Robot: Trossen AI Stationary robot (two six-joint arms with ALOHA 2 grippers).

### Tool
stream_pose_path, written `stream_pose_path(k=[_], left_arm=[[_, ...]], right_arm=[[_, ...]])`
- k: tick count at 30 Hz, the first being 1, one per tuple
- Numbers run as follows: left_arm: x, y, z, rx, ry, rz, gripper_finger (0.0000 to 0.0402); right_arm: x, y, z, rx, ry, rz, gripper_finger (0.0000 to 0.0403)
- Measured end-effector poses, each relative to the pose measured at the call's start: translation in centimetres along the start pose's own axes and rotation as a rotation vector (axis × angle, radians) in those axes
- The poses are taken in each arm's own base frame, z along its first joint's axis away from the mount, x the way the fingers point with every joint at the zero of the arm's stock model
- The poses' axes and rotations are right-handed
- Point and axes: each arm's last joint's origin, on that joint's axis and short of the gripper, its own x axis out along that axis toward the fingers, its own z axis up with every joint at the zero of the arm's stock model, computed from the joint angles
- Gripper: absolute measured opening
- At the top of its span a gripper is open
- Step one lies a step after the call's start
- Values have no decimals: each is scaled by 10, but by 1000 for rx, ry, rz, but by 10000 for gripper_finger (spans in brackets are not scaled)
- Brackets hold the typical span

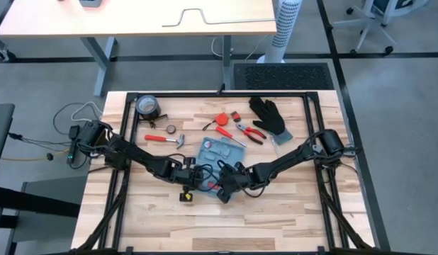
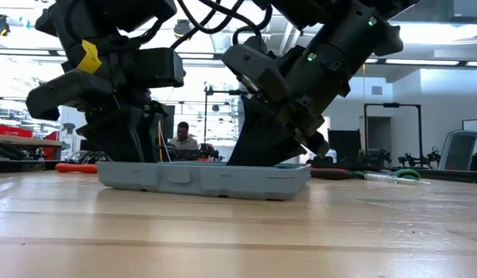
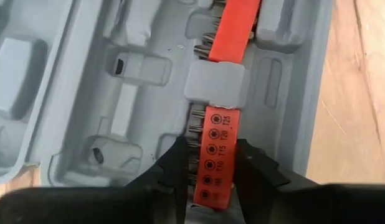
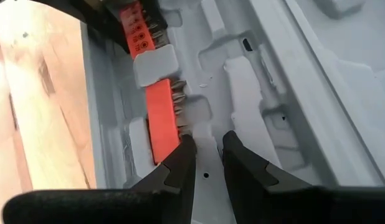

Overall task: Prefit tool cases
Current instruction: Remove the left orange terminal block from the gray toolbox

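The tool case (image 1: 222, 152) lies open at frame centre on the tabletop (image 1: 290, 212), just below both pincers. An orange bit holder (image 3: 220, 155) sits in a slot along the case's lower edge — its long axis parallel to that edge. The left pincer (image 3: 211, 180) pinches one end. The right pincer (image 4: 205, 158), fingers slightly spread and empty, hovers beside the opposite end — both arms angle steeply down.
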Motion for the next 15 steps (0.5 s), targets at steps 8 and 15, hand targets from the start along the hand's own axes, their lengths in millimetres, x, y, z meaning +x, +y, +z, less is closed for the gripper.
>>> stream_pose_path(k=[8,15], left_arm=[[-5,1,1,3,-7,20,90],[-18,4,10,-16,-78,52,87]], right_arm=[[4,7,-13,25,5,4,87],[5,8,-14,44,26,27,87]])
